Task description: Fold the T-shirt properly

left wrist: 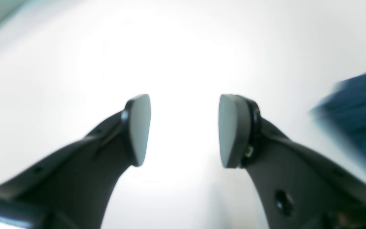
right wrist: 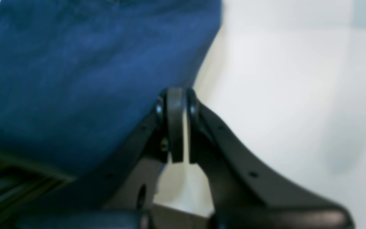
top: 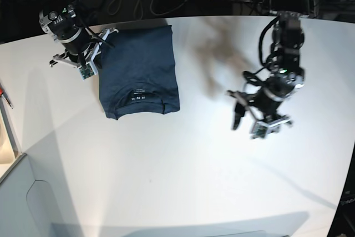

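We see the T-shirt (top: 138, 70) lying on the white table (top: 166, 170) toward the far left in the base view, already folded into a narrow rectangle with its neck label up. Our left gripper (top: 244, 116), jaws wide and empty, hangs well apart from it. Our right gripper (top: 108, 36), jaws closed on nothing, sits just beside its edge. We judge one final fold may remain.

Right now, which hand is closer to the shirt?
Right. The right hand sits shut at the shirt's far corner, by its edge. The left hand hangs open over bare table, well off to the shirt's other side.
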You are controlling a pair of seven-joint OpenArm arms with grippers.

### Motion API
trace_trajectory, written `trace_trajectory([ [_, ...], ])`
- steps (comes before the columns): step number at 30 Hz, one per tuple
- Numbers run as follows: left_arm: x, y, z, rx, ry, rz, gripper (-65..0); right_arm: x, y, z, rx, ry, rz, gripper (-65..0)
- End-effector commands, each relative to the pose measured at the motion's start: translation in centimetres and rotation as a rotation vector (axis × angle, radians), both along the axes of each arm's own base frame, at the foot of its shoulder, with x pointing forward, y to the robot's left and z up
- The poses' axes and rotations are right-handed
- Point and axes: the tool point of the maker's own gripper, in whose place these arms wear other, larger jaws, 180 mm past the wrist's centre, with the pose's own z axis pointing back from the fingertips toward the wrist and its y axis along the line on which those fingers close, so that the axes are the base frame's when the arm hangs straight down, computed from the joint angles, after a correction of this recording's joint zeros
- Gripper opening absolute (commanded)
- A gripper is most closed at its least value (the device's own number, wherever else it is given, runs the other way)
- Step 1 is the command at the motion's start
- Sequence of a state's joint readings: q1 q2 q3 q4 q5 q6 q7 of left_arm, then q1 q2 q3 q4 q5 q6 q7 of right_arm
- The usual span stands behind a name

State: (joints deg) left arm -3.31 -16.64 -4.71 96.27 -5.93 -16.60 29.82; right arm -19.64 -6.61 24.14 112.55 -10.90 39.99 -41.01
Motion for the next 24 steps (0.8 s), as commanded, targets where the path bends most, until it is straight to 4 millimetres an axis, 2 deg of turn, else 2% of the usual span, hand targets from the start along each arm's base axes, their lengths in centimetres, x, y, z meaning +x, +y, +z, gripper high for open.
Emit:
trace_trajectory([
  [1, 0.0, 1.3, 1.6, -0.013, -0.059, 0.036, -32.5, -0.2, 0.0, 0.0, 0.008, -0.004, 0.0, -65.0],
  [7, -3.4, 5.9, -0.7, -0.007, 0.009, 0.168, -32.5, -1.8, 1.4, -2.3, 0.051, 0.071, 0.027, -65.0],
  [12, -4.7, 6.8, -1.8, 0.0, 0.042, 0.191, -32.6, -2.2, 1.4, -3.3, 0.062, 0.1, 0.021, -65.0],
  [14, -5.2, 6.8, -2.1, 0.002, 0.054, 0.19, -32.7, -1.9, 1.0, -2.3, 0.044, 0.071, 0.022, -65.0],
  [16, -5.4, 7.0, -2.3, 0.003, 0.058, 0.196, -32.7, -1.2, 0.8, -0.5, 0.019, 0.018, 0.028, -65.0],
  [18, -6.1, 7.9, -2.6, 0.004, 0.071, 0.224, -32.8, -0.8, 0.7, 1.2, -0.007, -0.027, 0.031, -65.0],
  [20, -6.6, 8.6, -2.1, -0.011, 0.053, 0.265, -32.8, -0.9, 1.1, 2.4, -0.014, -0.055, 0.043, -65.0],
  [24, -8.3, 10.3, -1.8, -0.021, 0.045, 0.344, -32.8, -1.5, 5.3, 2.5, 0.054, -0.054, 0.136, -65.0],
])
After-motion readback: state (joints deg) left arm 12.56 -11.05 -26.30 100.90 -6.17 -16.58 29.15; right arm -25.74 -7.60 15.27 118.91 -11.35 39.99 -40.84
